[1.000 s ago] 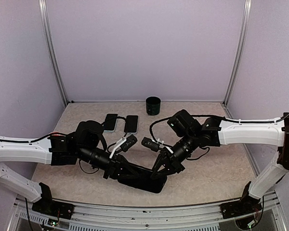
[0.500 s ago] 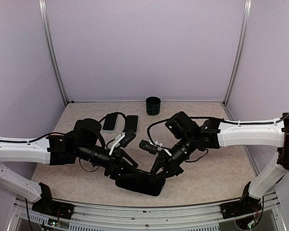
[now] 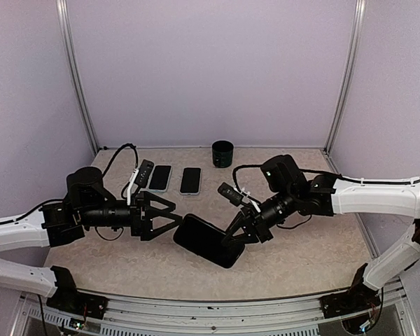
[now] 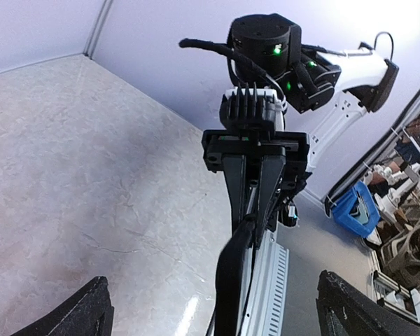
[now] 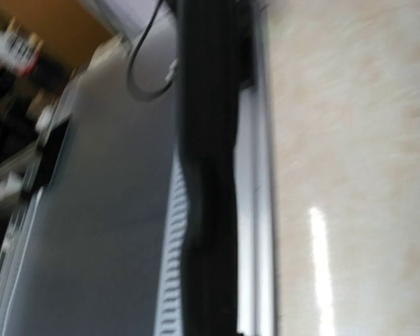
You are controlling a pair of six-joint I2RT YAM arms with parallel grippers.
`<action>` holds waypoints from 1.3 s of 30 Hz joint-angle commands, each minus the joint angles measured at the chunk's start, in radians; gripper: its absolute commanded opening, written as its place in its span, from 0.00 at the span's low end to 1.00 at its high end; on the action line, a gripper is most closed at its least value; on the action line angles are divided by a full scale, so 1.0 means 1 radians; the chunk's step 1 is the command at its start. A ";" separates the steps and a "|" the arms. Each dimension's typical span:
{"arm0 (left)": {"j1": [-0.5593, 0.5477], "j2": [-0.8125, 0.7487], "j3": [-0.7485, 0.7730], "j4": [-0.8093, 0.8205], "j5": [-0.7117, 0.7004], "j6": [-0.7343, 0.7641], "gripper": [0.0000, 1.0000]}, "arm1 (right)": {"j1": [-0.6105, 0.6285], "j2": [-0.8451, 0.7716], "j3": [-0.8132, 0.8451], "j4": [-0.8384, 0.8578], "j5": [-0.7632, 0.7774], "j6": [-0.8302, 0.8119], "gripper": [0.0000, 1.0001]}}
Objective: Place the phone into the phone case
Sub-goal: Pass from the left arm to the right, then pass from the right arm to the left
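Note:
My right gripper (image 3: 235, 235) is shut on the right end of a black, flat, glossy slab, the phone case (image 3: 206, 241), and holds it tilted well above the table. Whether the phone sits inside it I cannot tell. In the left wrist view the case (image 4: 231, 280) shows edge-on, with the right gripper's fingers (image 4: 255, 182) closed on its far end. My left gripper (image 3: 173, 215) stands wide open a little left of the case, touching nothing; its fingertips (image 4: 91, 308) frame the bottom corners of that view. The right wrist view is blurred, showing the case only as a dark edge (image 5: 210, 210).
Two phone-shaped devices (image 3: 159, 178) (image 3: 190, 180) lie flat side by side at the back of the table. A black cup (image 3: 222, 153) stands by the back wall. The metal rail of the table's near edge (image 3: 210, 308) runs below the case.
My left gripper has opened, let go of the case and drawn back to the left. The right gripper keeps its hold and has tilted the case up.

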 commanded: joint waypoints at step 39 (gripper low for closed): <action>0.047 0.270 -0.063 0.552 -0.002 -0.256 0.46 | -0.056 -0.028 -0.262 0.923 0.182 0.573 0.00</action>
